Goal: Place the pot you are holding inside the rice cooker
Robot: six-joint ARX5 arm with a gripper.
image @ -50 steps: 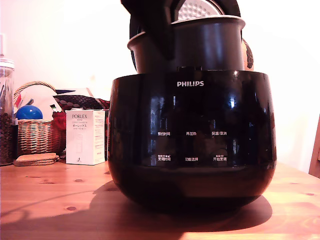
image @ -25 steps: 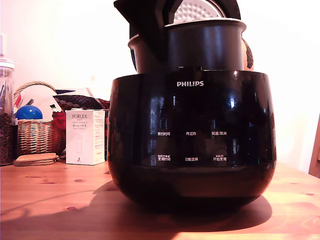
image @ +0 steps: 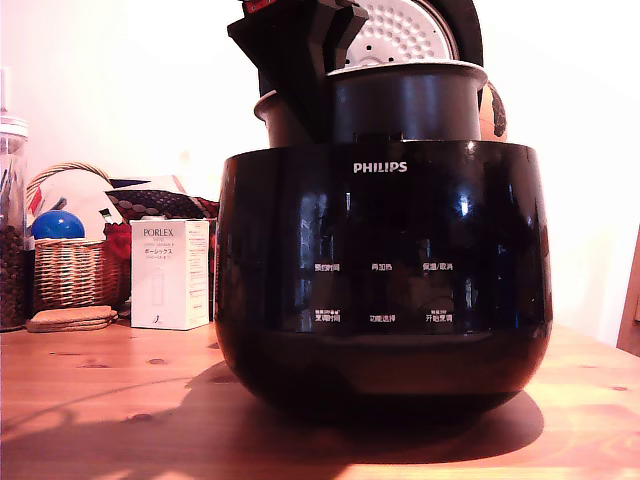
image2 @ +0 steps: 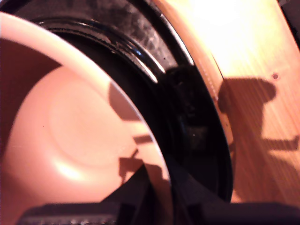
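Observation:
The glossy black rice cooker [image: 380, 260] with white PHILIPS lettering fills the middle of the exterior view. Its lid [image: 400, 30] stands open behind, dimpled plate showing. The matte black pot [image: 405, 100] sits partly down in the cooker's opening, upper wall and thin rim still above it, roughly upright. My gripper [image: 300, 60] comes down at the exterior view's left side of the pot and is shut on its rim. The wrist view looks into the pot's pale, pinkish-lit inside [image2: 79, 140], with the cooker's dark inner well [image2: 187, 117] around it and my gripper [image2: 154, 201] astride the rim.
On the wooden table [image: 100, 400], at the exterior view's left, are a white PORLEX box [image: 170, 272], a wicker basket [image: 65, 270] with a blue ball [image: 58, 225], cork coasters [image: 70, 318] and a glass jar [image: 12, 230]. Bare wood shows beside the cooker in the wrist view.
The gripper has come down with the pot. The pot sits lower in the cooker's opening and more of the lid's dimpled plate shows above it.

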